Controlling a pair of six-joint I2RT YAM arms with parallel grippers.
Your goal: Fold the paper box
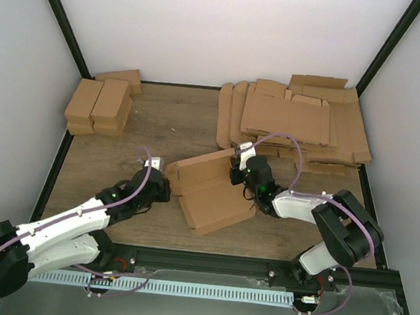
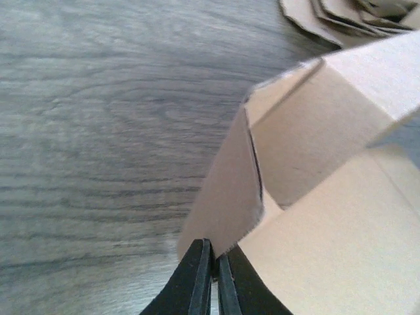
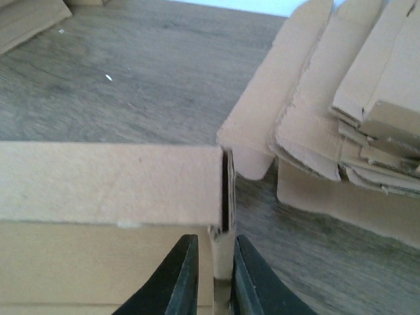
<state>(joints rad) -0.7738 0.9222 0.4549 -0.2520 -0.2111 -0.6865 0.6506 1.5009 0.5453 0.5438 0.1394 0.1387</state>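
1. Step in hand, by my reading: raising the walls of the paper box (image 1: 214,195). One long wall stands along the far side. The wide base panel is tilted, up off the desk (image 1: 176,124). Roughly mid-fold; I see nothing tucked or locked.
2. The box sits between the two sets of fingers, one end at each.
3. Left fingers (image 2: 207,269): drawn in to a hairline slit, tips at the lower corner of an end flap. The flap's edge runs down into the slit, which looks like a pinch on the card.
4. Right fingers (image 3: 189,262): narrowly apart, with a thin upright tab of the box between them. One finger meets the tab and a sliver shows beside the other. Cannot tell whether it is clamped or loose.
5. Next move, as I judge it: swing the end flaps in square against the standing wall, both ends together so the sheet does not skew. That calls for a sure hold at the right end first.
6. Look of the box: plain brown card, matte, with rough die-cut edges and sharp creases. At the left fingers the end flap leans inward, with a dark gap along its crease. At the right fingers the long wall shows a flat top band over a shaded face.
7. Just beyond the right fingers: heap of flat blanks (image 1: 295,121). Well beyond the left fingers: finished boxes (image 1: 99,106).
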